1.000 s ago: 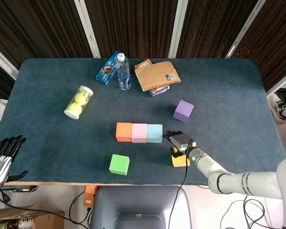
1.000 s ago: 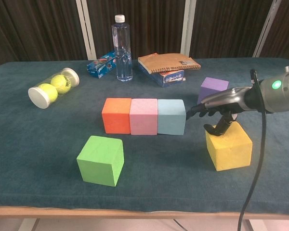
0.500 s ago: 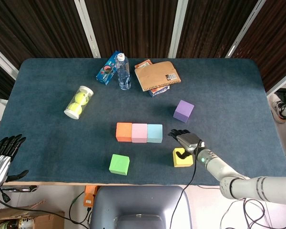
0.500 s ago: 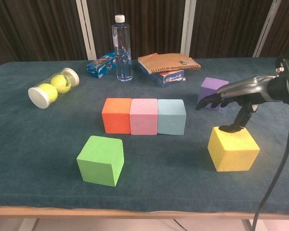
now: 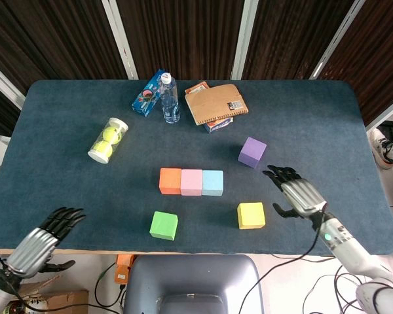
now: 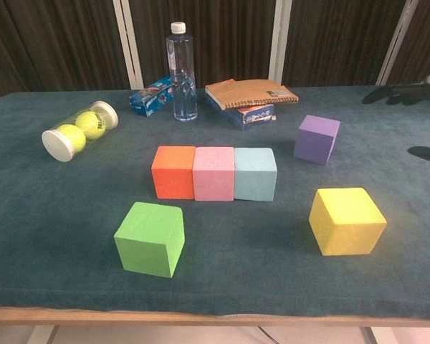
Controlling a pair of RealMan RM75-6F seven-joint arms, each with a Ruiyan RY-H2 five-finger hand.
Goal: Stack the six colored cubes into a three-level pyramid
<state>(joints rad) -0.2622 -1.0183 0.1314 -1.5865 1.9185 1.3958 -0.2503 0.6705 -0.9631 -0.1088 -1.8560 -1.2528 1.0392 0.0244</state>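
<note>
So the base row is down: orange cube (image 5: 170, 180), pink cube (image 5: 191, 182) and light blue cube (image 5: 212, 182) sit side by side touching, mid-table. The other three are loose: green cube (image 5: 164, 225) near the front edge on the left, yellow cube (image 5: 251, 215) front right, purple cube (image 5: 252, 152) further back on the right, near the stack of notebooks (image 5: 215, 104). None of them is on the second level yet.

Right hand (image 5: 295, 195) hovers just right of the yellow cube, fingers spread, holding nothing. Left hand (image 5: 44, 239) is off the table's front-left corner, fingers apart, empty too.

My guess on handling: these look like matte foam or light plastic blocks, so probably light and fairly grippy, not fragile. Flat faces, so pinching two opposite side faces from above with thumb against fingers should be the way. Grab too low and the fingers will get in the way when setting it across the seam between two base cubes. A light row like that could also shove apart if bumped
</note>
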